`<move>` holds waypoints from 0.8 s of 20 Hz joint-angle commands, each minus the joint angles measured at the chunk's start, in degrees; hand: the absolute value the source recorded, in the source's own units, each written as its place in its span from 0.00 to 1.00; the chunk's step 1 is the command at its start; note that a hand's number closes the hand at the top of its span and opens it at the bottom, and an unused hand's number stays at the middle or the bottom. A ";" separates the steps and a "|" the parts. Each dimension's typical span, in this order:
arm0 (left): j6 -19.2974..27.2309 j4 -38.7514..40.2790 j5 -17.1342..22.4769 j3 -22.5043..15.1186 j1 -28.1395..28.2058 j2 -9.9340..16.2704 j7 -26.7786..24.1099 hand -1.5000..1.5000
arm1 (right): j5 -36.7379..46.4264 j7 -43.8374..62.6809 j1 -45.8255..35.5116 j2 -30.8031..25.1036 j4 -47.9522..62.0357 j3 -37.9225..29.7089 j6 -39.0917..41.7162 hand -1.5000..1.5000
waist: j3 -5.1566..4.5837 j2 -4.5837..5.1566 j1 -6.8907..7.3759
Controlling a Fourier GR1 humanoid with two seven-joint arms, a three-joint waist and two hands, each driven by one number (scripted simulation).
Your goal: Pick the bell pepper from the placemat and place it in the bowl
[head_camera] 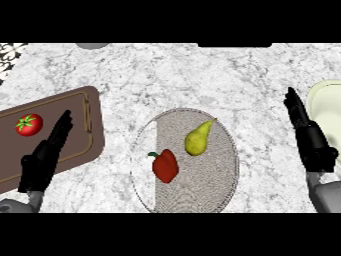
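A red bell pepper (165,165) lies on the left half of a round grey placemat (211,175) in the middle of the counter. The cream bowl (340,111) stands at the right edge, partly cut off. My right hand (312,140) is open with straight fingers pointing away, between the placemat and the bowl, just left of the bowl's rim. At the lower left, my left hand (46,154) is open over a brown cutting board (77,107), well left of the pepper. Neither hand touches the pepper.
A yellow-green pear (197,139) lies on the placemat just up and right of the pepper. A red tomato (29,125) sits on the cutting board beside my left hand. Patterned tile shows at the top left corner.
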 commanded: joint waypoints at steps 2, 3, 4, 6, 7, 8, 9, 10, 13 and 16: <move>-0.55 -3.94 1.35 2.04 -2.09 1.16 2.72 0.50 | 5.89 3.55 -1.44 4.48 -1.90 12.64 3.80 1.00 | -1.93 0.08 -0.26; 1.40 -4.96 0.07 0.59 -4.50 -1.39 2.93 0.50 | 7.45 6.18 -4.57 3.74 -2.84 16.11 6.82 1.00 | -1.99 0.07 0.25; -0.20 -4.42 0.90 0.16 -4.11 -2.24 1.32 0.50 | 9.22 7.72 -5.26 6.08 -2.84 21.35 8.74 1.00 | -2.17 0.26 1.70; 0.07 -6.97 1.47 -1.13 -6.64 -5.18 1.86 0.50 | 11.40 10.99 -7.26 7.66 -3.66 29.29 14.48 1.00 | -2.33 0.08 3.22; -0.78 -4.79 1.93 -1.62 -4.67 -4.66 2.70 0.50 | 26.31 5.02 -14.15 -5.77 -4.28 23.36 5.50 1.00 | -3.94 -2.97 1.53; 1.70 -6.05 2.11 -1.43 -6.34 -7.11 4.29 0.50 | 27.13 9.26 -9.55 6.65 -5.55 25.22 -5.96 1.00 | -2.19 -0.90 -1.98; 2.59 -5.79 1.70 -1.44 -6.10 -8.07 3.76 0.50 | 26.31 10.98 -6.62 15.43 -6.43 27.56 -10.51 0.00 | -2.02 -0.34 -2.04; 2.38 -5.77 2.35 -0.73 -6.01 -7.97 4.12 0.50 | 23.34 8.07 -2.38 19.02 -7.94 27.91 -11.74 0.00 | -1.92 -0.16 -2.45; 3.74 -2.49 1.32 -0.20 -8.47 -10.17 3.93 0.50 | 21.80 1.50 3.01 23.06 -10.99 32.71 -11.80 0.00 | -1.91 0.16 -3.00; 2.40 -7.15 0.97 0.01 -6.04 -9.17 5.82 0.50 | 26.07 -2.28 5.12 20.57 -13.80 34.31 -13.13 0.00 | -1.90 0.08 -2.07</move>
